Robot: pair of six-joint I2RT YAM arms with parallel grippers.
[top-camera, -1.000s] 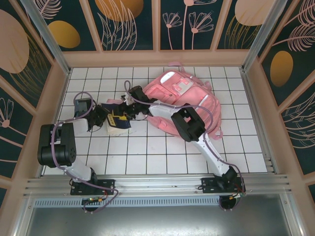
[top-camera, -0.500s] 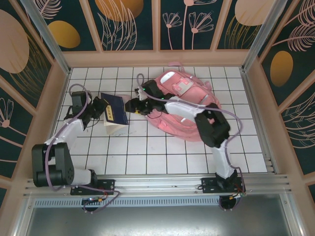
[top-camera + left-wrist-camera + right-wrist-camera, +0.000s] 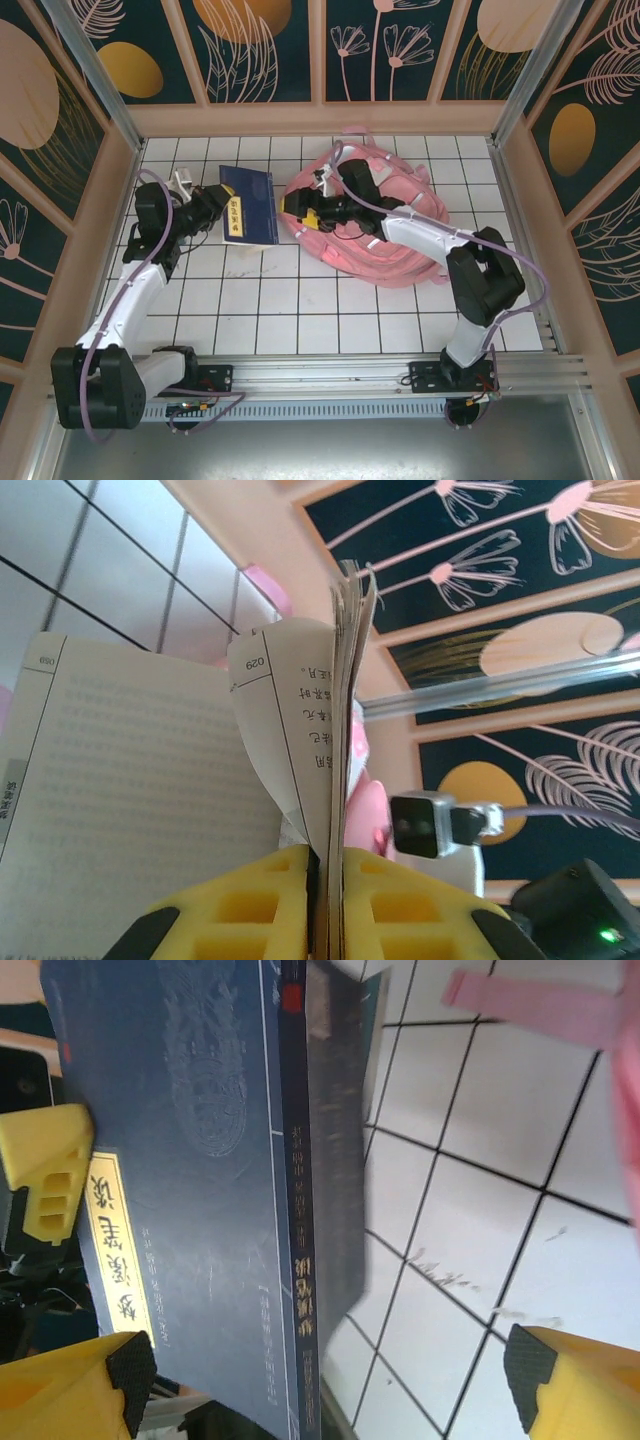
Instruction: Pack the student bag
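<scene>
Lifted off the counter (image 3: 320, 310) since a second ago, blue book (image 3: 250, 205) pinched by left jaws. Right jaws spread wide beside it, over student bag (image 3: 405, 190) lying back right.

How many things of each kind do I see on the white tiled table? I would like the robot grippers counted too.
Pink backpack: 1
Dark blue book: 1
Grippers: 2, the left gripper and the right gripper
Total: 4
</scene>
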